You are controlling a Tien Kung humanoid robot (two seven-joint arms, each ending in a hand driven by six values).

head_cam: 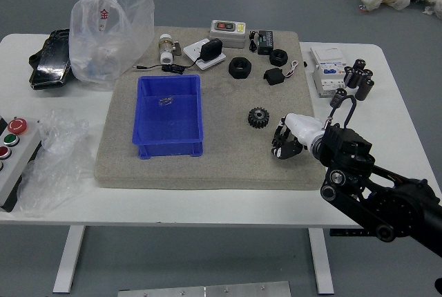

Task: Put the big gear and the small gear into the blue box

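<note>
My right hand (pixel 286 138) is low over the grey mat, just right of and nearer than a black toothed gear (pixel 258 117). This gear lies flat on the mat, apart from the hand. Only one toothed gear can be clearly made out; whether it is the big or the small one I cannot tell. Whatever lies under the hand is hidden. The blue box (pixel 168 146) stands left of the gear, with a small shiny item (pixel 165 101) inside. My left arm is out of view.
Black rings (pixel 239 68), a charger (pixel 211 50), a white bottle (pixel 166 49) and a grey device (pixel 228 32) occupy the mat's far part. Plastic bags (pixel 114 31) and a button panel (pixel 16 146) are at left. A white box (pixel 329 70) and black cylinders (pixel 358 78) are at right.
</note>
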